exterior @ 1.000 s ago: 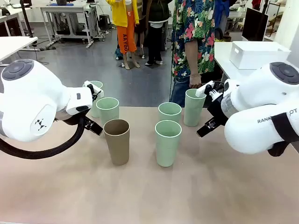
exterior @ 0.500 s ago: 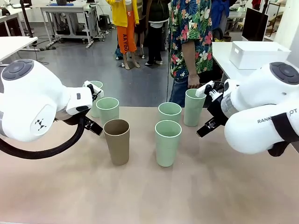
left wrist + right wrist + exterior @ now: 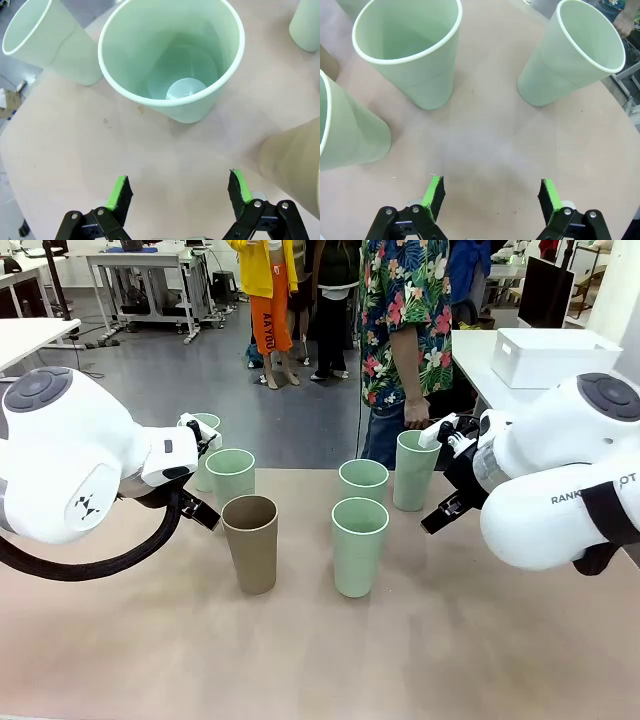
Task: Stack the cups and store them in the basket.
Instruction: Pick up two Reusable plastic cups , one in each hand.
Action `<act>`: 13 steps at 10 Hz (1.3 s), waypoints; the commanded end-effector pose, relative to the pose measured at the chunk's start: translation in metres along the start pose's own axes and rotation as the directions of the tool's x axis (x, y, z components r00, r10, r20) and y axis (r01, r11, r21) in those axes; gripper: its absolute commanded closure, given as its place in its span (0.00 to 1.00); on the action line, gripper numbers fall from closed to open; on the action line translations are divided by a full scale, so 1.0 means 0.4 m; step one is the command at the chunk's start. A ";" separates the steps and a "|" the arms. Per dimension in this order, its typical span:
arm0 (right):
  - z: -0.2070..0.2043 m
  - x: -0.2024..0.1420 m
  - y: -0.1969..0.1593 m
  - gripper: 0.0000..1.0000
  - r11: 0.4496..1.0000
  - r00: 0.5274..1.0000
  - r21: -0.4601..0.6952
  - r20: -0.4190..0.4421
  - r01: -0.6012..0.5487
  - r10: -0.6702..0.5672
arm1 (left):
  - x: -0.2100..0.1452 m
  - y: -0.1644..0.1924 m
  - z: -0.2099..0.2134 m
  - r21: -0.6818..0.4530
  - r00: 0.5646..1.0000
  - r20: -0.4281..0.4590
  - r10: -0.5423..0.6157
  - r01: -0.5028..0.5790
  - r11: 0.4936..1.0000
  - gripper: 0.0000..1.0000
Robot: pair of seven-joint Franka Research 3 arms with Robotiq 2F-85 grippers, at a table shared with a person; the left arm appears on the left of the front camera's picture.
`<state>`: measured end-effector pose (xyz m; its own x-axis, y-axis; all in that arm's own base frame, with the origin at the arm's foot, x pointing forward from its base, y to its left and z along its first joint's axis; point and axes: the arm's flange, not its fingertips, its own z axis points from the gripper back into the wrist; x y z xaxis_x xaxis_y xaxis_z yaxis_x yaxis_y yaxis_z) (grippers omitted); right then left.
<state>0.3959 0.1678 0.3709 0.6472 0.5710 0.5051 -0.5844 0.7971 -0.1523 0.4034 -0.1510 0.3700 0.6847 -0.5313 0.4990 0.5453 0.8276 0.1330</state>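
Cups (image 3: pixel 360 545) all six standing separate on the table (image 3: pixel 320 660), nothing stacked yet, basket (image 3: pixel 553 358) off on the far-right desk (image 3: pixel 478 358), left gripper (image 3: pixel 179 192) and right gripper (image 3: pixel 491 197) both wide open, empty, so basically not started.

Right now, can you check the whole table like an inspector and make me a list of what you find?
Surface: pale tan table, flat, a few tiny specks.
Job's things: five green cups and one brown cup, all upright, none stacked; white basket on a separate table to the right.
Clutter: nothing seen.
Grippers: left gripper open and empty, facing a green cup; right gripper open and empty, over bare table between cups.
Cables: black hose loops under the left arm.
Surroundings: person in a flowered shirt at the far edge; work tables behind.
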 end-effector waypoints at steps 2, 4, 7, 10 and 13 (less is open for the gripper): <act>0.091 0.050 -0.049 0.00 1.000 1.000 0.024 0.021 0.018 -0.018 | 0.047 0.060 0.100 -0.055 1.000 0.028 0.009 -0.008 0.998 0.00; 0.220 0.103 -0.121 0.00 0.998 0.998 0.053 0.052 0.025 -0.028 | 0.078 0.144 0.230 -0.125 0.999 0.039 -0.019 0.023 0.992 0.00; 0.381 0.092 -0.277 0.00 0.981 0.989 0.157 0.117 -0.113 0.095 | 0.081 0.310 0.394 -0.229 0.976 0.082 -0.203 0.217 0.949 0.00; 0.426 -0.057 -0.505 0.00 0.933 0.938 0.202 0.244 -0.298 0.246 | 0.014 0.522 0.460 -0.301 0.912 0.265 -0.313 0.387 0.871 0.00; 0.435 -0.207 -0.636 0.00 0.912 0.893 0.234 0.386 -0.337 0.231 | -0.085 0.663 0.465 -0.356 0.847 0.404 -0.345 0.494 0.793 0.00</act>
<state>0.3992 -0.1074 0.5150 0.2861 0.6514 0.7027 -0.8389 0.5247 -0.1448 0.4212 0.1092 0.5514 0.2181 -0.6702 0.7094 0.9199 0.3839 0.0800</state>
